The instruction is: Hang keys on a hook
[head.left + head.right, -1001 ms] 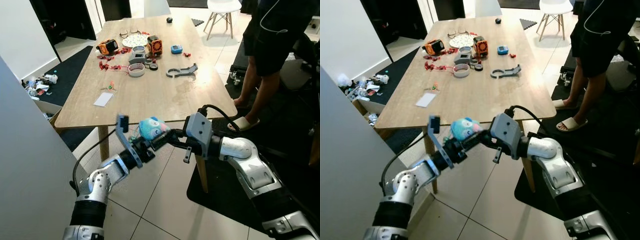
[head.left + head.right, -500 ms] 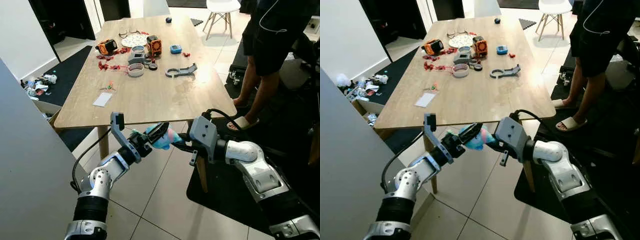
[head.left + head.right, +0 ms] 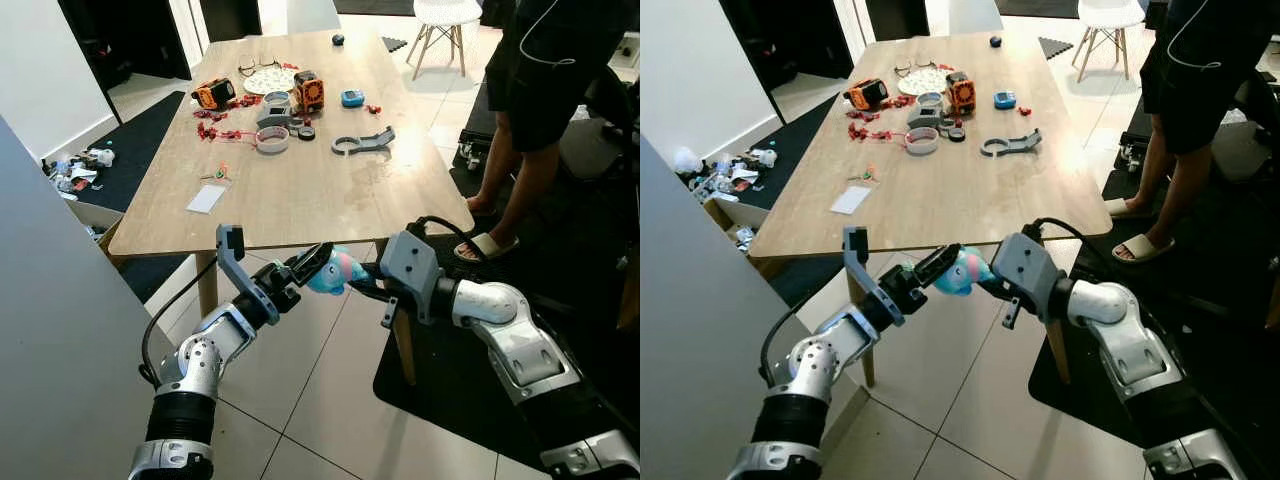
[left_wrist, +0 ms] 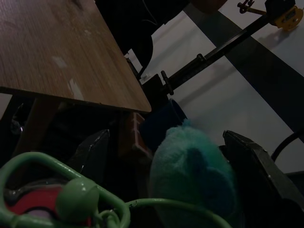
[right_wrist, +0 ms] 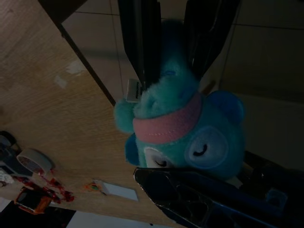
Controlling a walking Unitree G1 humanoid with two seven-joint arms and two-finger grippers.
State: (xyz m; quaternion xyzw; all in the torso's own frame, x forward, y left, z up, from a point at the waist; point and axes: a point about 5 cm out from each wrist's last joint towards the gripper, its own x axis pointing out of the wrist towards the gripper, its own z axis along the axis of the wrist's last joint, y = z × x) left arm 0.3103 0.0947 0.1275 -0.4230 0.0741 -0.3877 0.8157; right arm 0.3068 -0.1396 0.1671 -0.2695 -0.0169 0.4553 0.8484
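Handover: we see both grippers, left [image 3: 318, 262] and right [image 3: 362, 284], at the plush, only the right one clamped on it; free 1 before carrying it.

The small metal keys themselves cannot be made out; the fluffy teal plush keychain [image 3: 336, 270] and both grippers cover that spot. The green plastic loop [image 4: 61, 190] is cut by the frame edge. The person in black shorts [image 3: 545, 90] at far right is cropped above the waist. The small red pieces [image 3: 215, 128] on the wooden surface [image 3: 300, 200] are too small to identify.
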